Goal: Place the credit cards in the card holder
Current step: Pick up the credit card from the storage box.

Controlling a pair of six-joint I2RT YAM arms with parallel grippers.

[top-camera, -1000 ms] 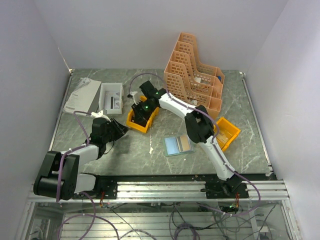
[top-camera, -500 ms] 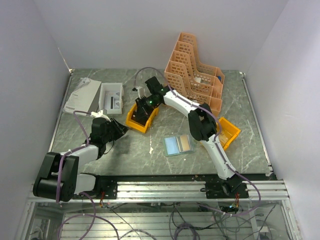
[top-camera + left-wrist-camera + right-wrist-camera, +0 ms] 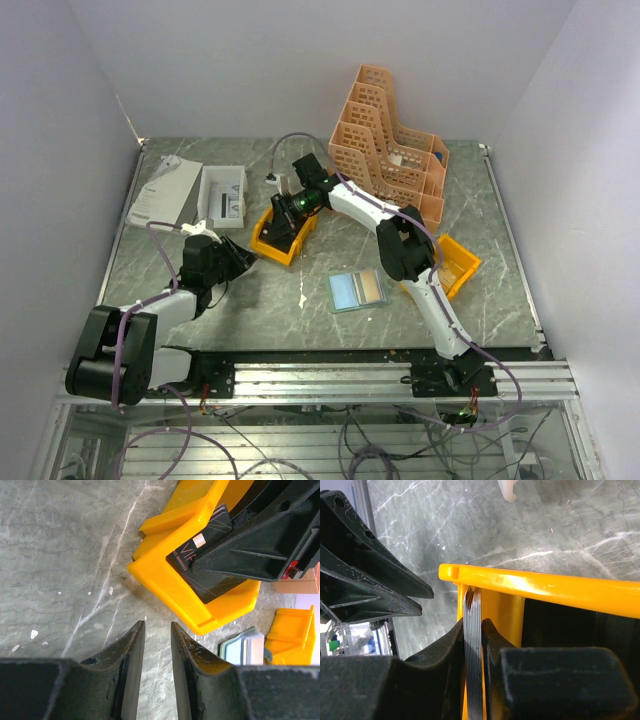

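Note:
A stack of credit cards (image 3: pixel 473 650) stands on edge inside a yellow bin (image 3: pixel 530 587), against its wall. My right gripper (image 3: pixel 474 622) is shut on the stack, reaching into the bin (image 3: pixel 268 245) in the top view. In the left wrist view the top card (image 3: pixel 200 555) has a black face with pale lettering, under a right finger (image 3: pixel 260 535). The card holder (image 3: pixel 358 290) lies open on the table, bluish and tan inside, with both grippers away from it. My left gripper (image 3: pixel 156 625) is narrowly open and empty, low over the table just left of the bin (image 3: pixel 165 580).
A second yellow bin (image 3: pixel 455 265) sits right of the card holder. An orange file rack (image 3: pixel 390 160) stands at the back. A white box (image 3: pixel 222 195) and papers (image 3: pixel 165 190) lie at the back left. The card holder's edge shows in the left wrist view (image 3: pixel 240 647).
My right gripper has turned a little within the yellow bin, still on the cards. The left arm has barely moved.

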